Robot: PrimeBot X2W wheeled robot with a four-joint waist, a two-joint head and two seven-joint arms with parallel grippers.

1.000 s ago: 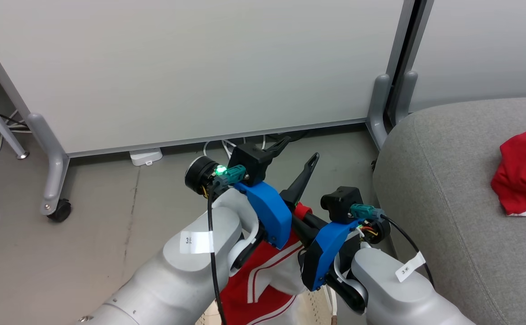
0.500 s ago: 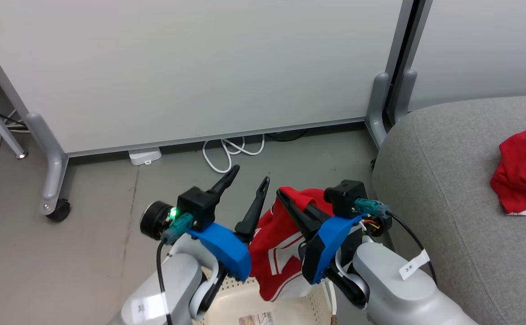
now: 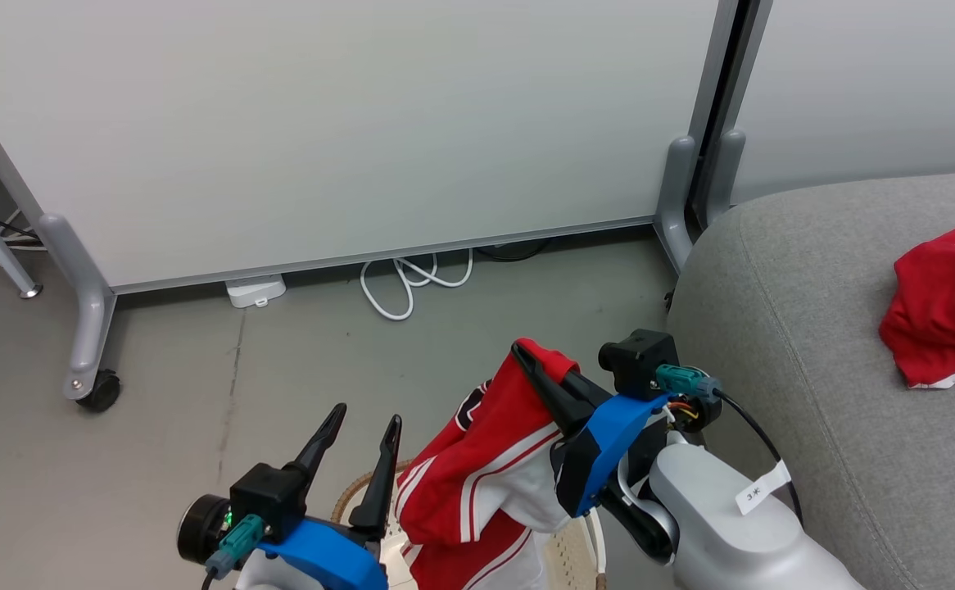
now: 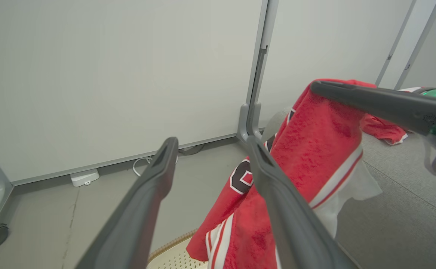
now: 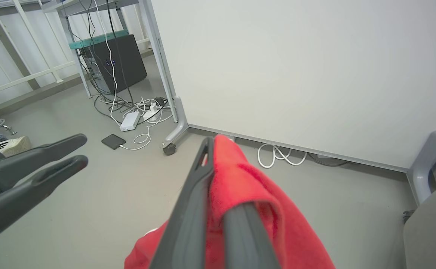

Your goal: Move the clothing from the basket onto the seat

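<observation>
A red garment [image 3: 477, 483] with white stripes hangs from my right gripper [image 3: 527, 360], which is shut on its top fold above the basket [image 3: 363, 500]. The same red garment [image 5: 240, 186] drapes over my right fingers in the right wrist view, and the red garment [image 4: 315, 149] hangs beside my left fingers in the left wrist view. My left gripper [image 3: 363, 430] stands open and empty at the lower left, clear of the cloth; the left gripper [image 4: 210, 145] has nothing between its fingers. A second red garment [image 3: 944, 303] lies on the grey seat [image 3: 772, 311] at the right.
A white partition [image 3: 346, 123] on castor feet stands behind, with white cables [image 3: 412, 279] and a power adapter [image 3: 255, 291] on the floor beneath it. The right wrist view shows a black box [image 5: 117, 63], tangled cables and a shoe [image 5: 8, 144] at the far left.
My left arm has drawn back and down toward the lower left, away from the garment. The right gripper has stayed shut on the garment, which now hangs more fully in view.
</observation>
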